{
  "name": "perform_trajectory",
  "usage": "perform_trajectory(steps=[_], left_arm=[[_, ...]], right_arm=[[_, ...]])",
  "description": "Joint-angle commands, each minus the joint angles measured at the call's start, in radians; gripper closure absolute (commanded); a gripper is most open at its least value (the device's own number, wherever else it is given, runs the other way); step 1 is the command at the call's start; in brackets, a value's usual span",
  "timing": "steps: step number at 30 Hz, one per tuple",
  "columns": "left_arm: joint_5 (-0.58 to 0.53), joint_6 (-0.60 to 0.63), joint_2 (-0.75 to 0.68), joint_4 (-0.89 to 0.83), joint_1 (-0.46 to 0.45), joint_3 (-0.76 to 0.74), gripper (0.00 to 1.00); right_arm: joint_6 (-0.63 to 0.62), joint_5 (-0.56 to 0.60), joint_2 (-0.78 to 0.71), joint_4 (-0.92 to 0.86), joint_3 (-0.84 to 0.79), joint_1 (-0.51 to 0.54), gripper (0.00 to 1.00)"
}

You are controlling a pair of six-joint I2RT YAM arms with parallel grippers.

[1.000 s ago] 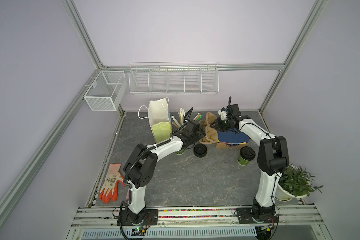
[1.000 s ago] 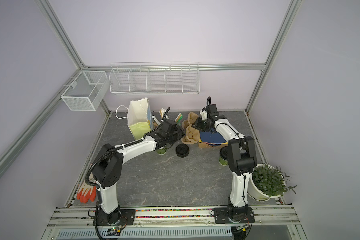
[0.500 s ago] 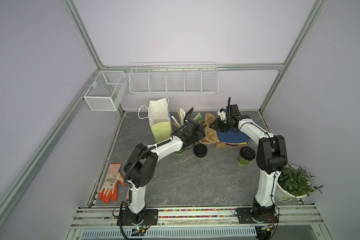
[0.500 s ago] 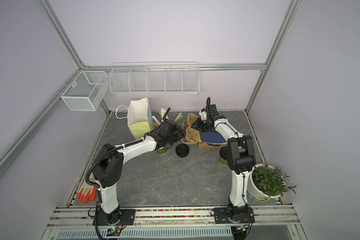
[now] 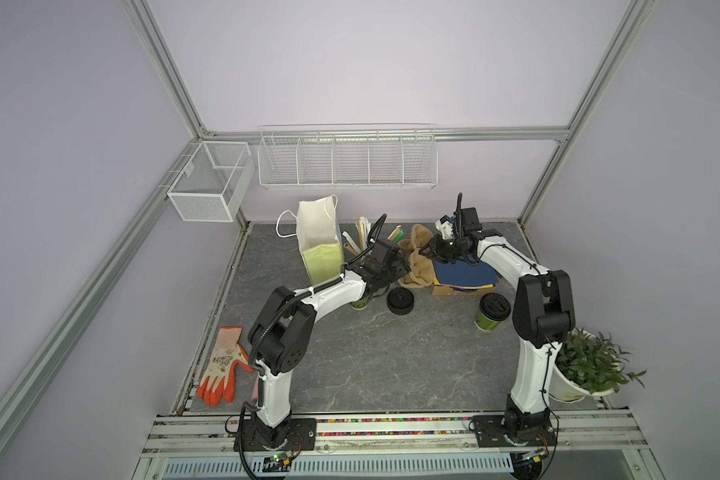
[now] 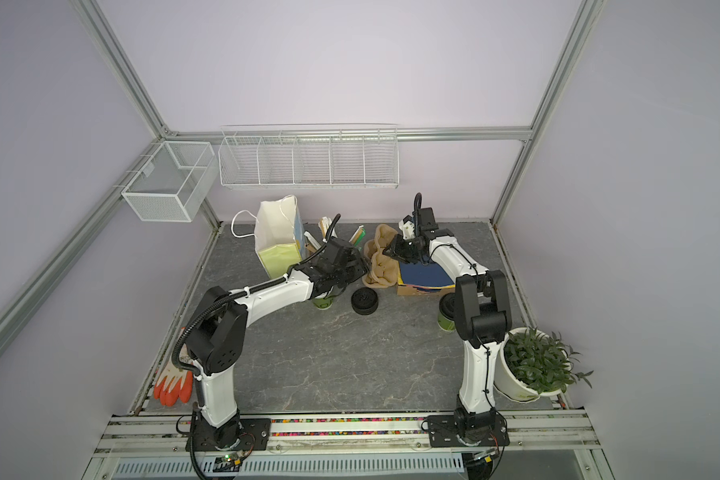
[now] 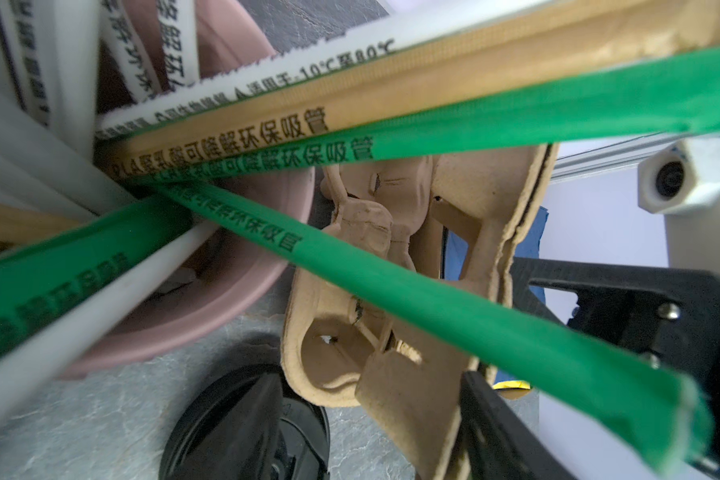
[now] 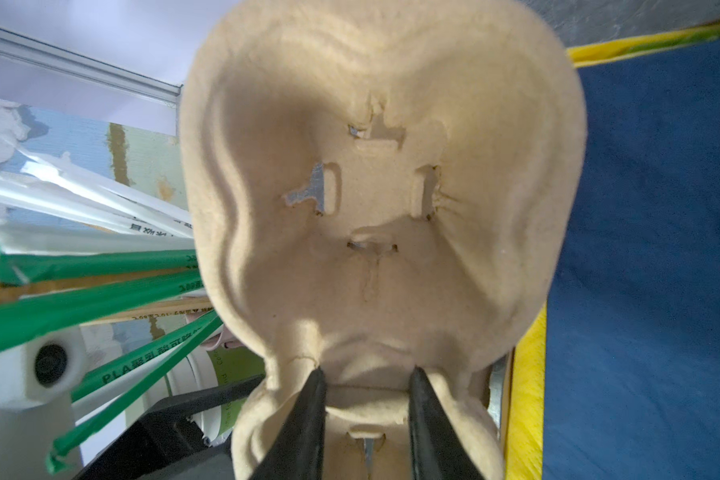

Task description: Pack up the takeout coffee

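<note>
The takeout coffee [image 5: 491, 312], a green cup with a black lid, stands alone at the right of the table; my right arm half hides it [image 6: 444, 318] in a top view. Both grippers are at the brown pulp cup carrier [image 5: 417, 266] [image 6: 380, 268] at the back centre. My right gripper [image 8: 366, 384] [image 5: 430, 249] is shut on the carrier's [image 8: 371, 124] middle ridge. My left gripper [image 7: 366, 419] [image 5: 402, 269] stands open, with an edge of the carrier [image 7: 474, 195] between its jaws, against one finger [image 7: 491, 419].
A stack of black lids [image 5: 400, 300] and a stack of green cups [image 5: 359, 303] sit under my left arm. Behind are a paper bag [image 5: 319, 245] and a pink cup of wrapped straws [image 7: 208, 299]. Blue sheets on a box [image 5: 466, 276], a plant [image 5: 591, 365], a glove [image 5: 223, 365].
</note>
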Motion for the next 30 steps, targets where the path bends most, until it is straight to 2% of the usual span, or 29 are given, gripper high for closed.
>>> perform_trajectory(steps=[1, 21, 27, 30], left_arm=[[-0.010, 0.011, 0.043, -0.041, 0.008, 0.023, 0.32], [-0.008, 0.021, 0.051, -0.067, 0.017, 0.049, 0.32], [-0.018, 0.024, 0.012, -0.035, 0.020, 0.024, 0.32], [0.015, 0.025, 0.014, -0.027, 0.020, 0.042, 0.31]], right_arm=[[-0.009, -0.116, 0.002, -0.015, 0.042, 0.008, 0.72], [-0.048, -0.168, 0.023, -0.093, 0.088, 0.008, 0.70], [-0.064, -0.115, 0.026, -0.117, 0.092, 0.006, 0.70], [-0.062, -0.101, 0.028, -0.111, 0.092, 0.005, 0.70]])
